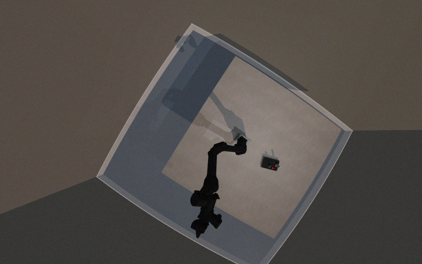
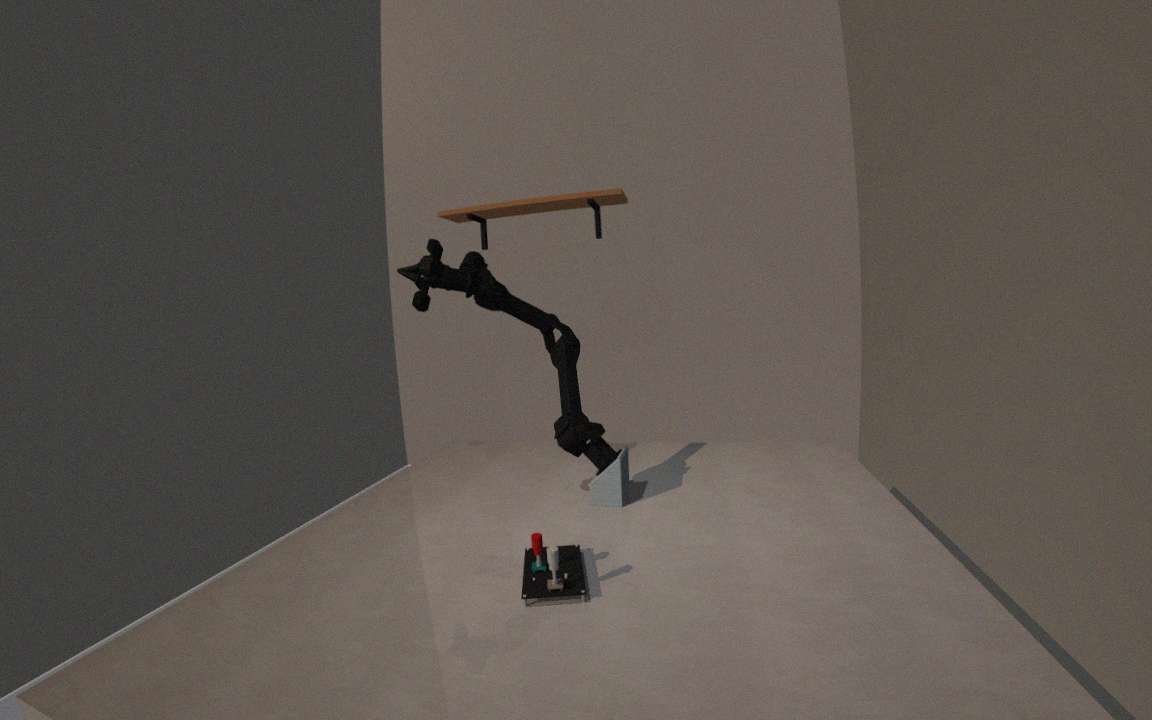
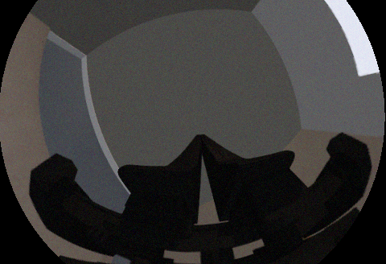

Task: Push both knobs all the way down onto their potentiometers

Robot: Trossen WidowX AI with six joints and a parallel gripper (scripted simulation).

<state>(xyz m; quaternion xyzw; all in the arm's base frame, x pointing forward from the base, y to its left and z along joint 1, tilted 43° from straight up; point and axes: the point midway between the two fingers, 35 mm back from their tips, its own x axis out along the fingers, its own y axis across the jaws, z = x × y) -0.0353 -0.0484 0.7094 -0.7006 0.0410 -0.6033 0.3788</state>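
The black circuit board [image 1: 265,162] [image 2: 573,564] stands on short legs on the table. A red knob [image 1: 272,168] [image 2: 536,543] sits high on a shaft above the teal potentiometer [image 2: 538,566]; bare shaft shows between them. A light grey knob [image 2: 553,558] stands on a shaft above the tan potentiometer [image 2: 554,585], also with shaft showing below it. Both stand about upright. My gripper [image 1: 197,236] [image 2: 400,271] [image 3: 199,138] is shut with its fingertips together and nothing between them. It is high up and far from the board, which is out of the wrist view.
A wooden shelf [image 2: 535,205] on two black brackets is on the back wall. The arm stands on a pale wedge-shaped base [image 2: 610,488] behind the board on the table [image 1: 298,131] [image 2: 696,608]. The wrist view shows walls and a bright panel [image 3: 354,30].
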